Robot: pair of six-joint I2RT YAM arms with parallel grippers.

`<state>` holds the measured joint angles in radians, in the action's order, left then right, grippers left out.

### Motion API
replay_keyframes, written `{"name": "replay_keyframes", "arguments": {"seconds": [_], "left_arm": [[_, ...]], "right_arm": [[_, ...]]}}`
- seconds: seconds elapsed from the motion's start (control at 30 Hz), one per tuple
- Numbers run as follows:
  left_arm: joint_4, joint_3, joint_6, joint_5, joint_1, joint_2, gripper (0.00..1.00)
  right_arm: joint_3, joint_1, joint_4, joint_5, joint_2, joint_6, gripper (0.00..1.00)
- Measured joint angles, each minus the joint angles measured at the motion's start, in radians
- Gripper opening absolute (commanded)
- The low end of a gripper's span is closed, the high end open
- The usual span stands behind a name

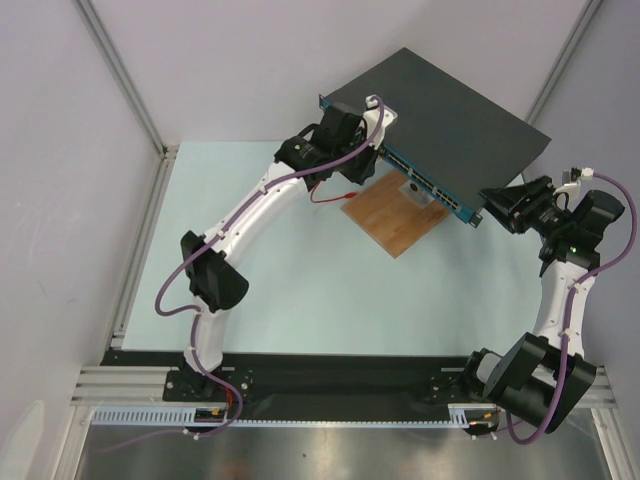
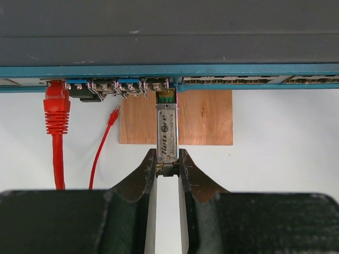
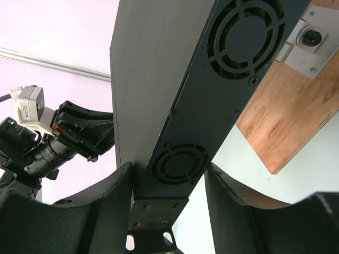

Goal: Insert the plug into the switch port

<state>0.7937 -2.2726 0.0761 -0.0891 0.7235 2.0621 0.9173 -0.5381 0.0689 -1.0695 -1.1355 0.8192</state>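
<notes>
The switch [image 1: 440,110] is a flat dark box at the back right, with its blue port edge [image 2: 238,71] facing the left arm. My left gripper [image 2: 167,165] is shut on the rear end of the plug [image 2: 167,129], a silver module. The plug points straight at the port row, and its green tip is at the mouth of a port. My right gripper [image 3: 168,169] straddles the switch's fan-side end [image 3: 212,95], with both fingers against it. In the top view the left gripper [image 1: 365,135] is at the front edge and the right gripper [image 1: 495,205] is at the near right corner.
A brown wooden board [image 1: 395,220] lies under the switch's front edge and also shows in the wrist views [image 2: 204,119] [image 3: 286,121]. A red cable [image 2: 56,106] is plugged in to the left of the module. A loose red cable end [image 2: 114,115] lies beside it.
</notes>
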Motion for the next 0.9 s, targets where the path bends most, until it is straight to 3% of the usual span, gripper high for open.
{"name": "replay_keyframes", "arguments": {"seconds": [0.9], "left_arm": [[0.011, -0.010, -0.007, 0.006, -0.007, 0.014, 0.00]], "right_arm": [[0.000, 0.002, 0.000, 0.000, 0.000, 0.000, 0.00]]}}
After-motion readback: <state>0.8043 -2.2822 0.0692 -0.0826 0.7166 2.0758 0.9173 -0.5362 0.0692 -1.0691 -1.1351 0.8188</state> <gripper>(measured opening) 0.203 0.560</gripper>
